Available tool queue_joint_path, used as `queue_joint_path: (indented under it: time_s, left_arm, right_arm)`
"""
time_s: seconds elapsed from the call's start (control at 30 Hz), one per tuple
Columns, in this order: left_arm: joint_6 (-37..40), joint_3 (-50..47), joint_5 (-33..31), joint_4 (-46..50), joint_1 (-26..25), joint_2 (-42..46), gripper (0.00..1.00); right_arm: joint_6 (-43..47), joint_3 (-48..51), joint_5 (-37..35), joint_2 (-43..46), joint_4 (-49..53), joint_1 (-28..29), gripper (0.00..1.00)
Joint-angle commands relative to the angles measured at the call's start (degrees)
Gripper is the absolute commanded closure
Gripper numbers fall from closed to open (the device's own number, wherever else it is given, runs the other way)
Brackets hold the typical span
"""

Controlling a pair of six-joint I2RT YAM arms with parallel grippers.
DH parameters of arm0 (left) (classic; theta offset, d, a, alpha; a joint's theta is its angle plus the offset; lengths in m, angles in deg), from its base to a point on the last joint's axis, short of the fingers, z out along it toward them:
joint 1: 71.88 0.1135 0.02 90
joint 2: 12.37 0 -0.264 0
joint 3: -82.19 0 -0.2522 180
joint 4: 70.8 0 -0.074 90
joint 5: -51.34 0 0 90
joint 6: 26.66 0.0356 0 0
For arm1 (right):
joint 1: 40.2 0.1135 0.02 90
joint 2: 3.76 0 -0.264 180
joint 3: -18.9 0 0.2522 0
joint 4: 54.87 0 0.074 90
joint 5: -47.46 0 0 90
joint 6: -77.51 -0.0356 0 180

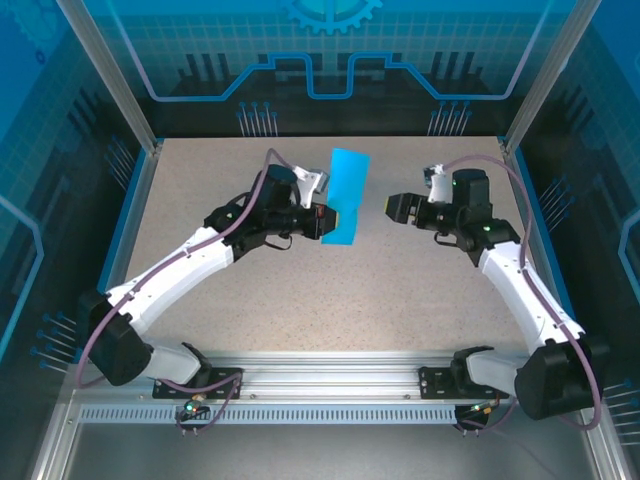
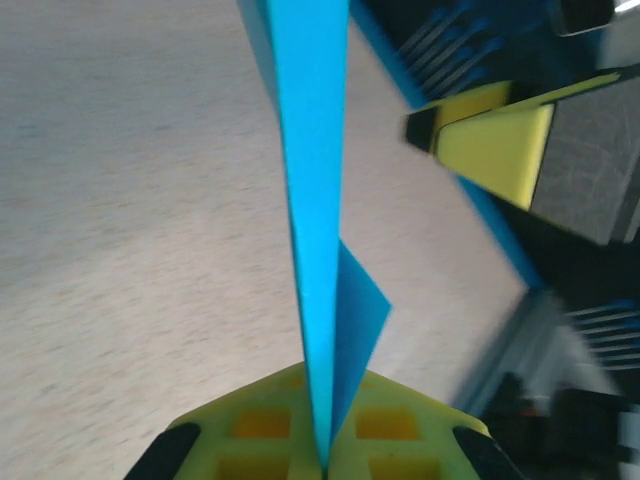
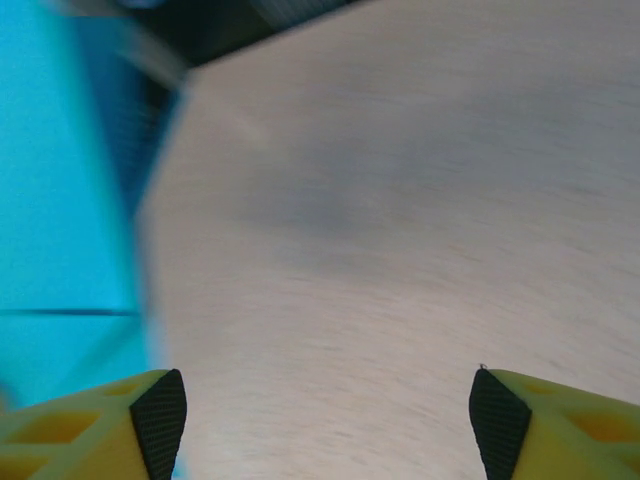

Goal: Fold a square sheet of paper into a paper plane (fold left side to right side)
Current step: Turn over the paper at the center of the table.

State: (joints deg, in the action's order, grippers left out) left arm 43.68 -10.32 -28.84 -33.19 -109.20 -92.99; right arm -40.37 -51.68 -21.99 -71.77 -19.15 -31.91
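I have the left pincer [image 1: 327,222] clamped tight on the blue sheet of paper [image 1: 348,185], around the middle of the worktop [image 1: 300,290] and a little toward the far side. From the top camera the sheet looks like a long rectangle. It is lifted off the worktop and stands up from the pincer, with its long edge running away toward the far wall. A shorter flap hangs just below the grip.

On the left wrist camera, the left pincer [image 2: 325,462] has its two yellow fingers [image 2: 260,435] pressed together with no gap. The sheet [image 2: 315,200] is caught between them edge-on and rises straight up through the view. A small triangular flap sticks out to its right just above the fingertips. The right pincer [image 2: 490,140] appears in the upper right of that view as a blurred yellow shape, off to the right of the sheet.

The right pincer [image 1: 392,208] is spread wide and holds nothing. In the top view it faces the sheet from the right, near it, with a strip of bare worktop between the two. On the right wrist camera, the right pincer [image 3: 325,420] has its fingertips [image 3: 158,420] far apart at the bottom corners, with only speckled worktop [image 3: 400,250] between them. The sheet [image 3: 60,200] takes up the left edge of that blurred view, beside the left-hand finger. I cannot tell from there whether it brushes that finger.
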Motion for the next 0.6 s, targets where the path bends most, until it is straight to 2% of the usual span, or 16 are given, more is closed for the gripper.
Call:
queue_joint_path:
  time_s: [0.0, 0.1, 0.2, 0.43, 0.57]
  left_arm:
    - [7.44, 5.03, -25.46, 20.04, -4.73, -4.39, 0.96]
    - [6.18, 9.88, -41.13, 28.90, -9.44, -10.12, 0.96]
    - [2.08, 14.15, -50.08, 35.51, -11.95, -16.13, 0.94]
    - [-10.62, 22.12, -53.86, 47.34, -13.83, -30.47, 0.87]
    - [-14.12, 25.92, -54.74, 52.36, -15.62, -38.11, 0.83]
  right_arm:
    - [3.10, -0.65, -17.91, -0.62, 17.55, -4.79, 0.20]
    - [2.63, 0.96, -20.98, -0.57, 19.28, -7.81, 0.14]
    - [2.21, 2.13, -22.90, 0.01, 19.40, -8.73, 0.12]
    - [2.09, 3.63, -21.58, 0.90, 18.21, -9.14, 0.11]
    - [2.18, 4.33, -20.33, 0.86, 17.61, -9.39, 0.10]
